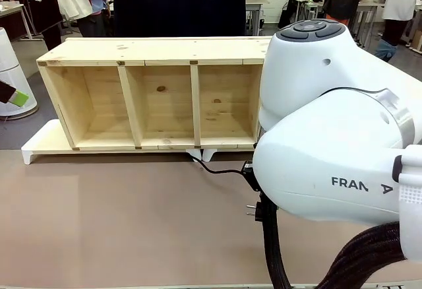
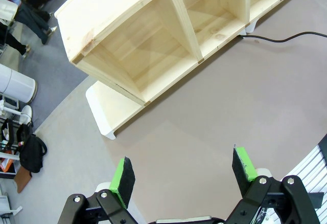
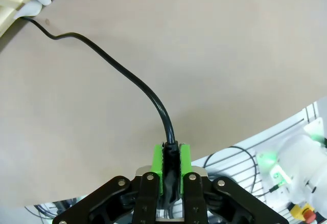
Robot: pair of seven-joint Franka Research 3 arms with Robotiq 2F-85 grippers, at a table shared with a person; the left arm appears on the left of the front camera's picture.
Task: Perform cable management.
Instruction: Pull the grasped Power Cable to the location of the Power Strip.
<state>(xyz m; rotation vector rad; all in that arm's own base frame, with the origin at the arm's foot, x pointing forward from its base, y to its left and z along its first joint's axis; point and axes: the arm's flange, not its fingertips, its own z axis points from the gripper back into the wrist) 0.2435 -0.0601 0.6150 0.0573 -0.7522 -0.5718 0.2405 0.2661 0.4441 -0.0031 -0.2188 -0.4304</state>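
I'm clamping my R gripper [image 3: 171, 151] tight on the cable [image 3: 137, 82], close to what seems its free end. The rest is trailing far-left across the table [image 3: 230, 55] to the shelf [image 1: 158, 97] foot. Cable's looking light, floppy, a bit slick, so holding near the end is giving best control. L gripper [image 2: 184, 175] is hanging wide open, empty. R wrist view is showing the pinch; in front view my arm [image 1: 330, 137] is hiding it.

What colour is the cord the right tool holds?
Black thin cord, best in right wrist view.
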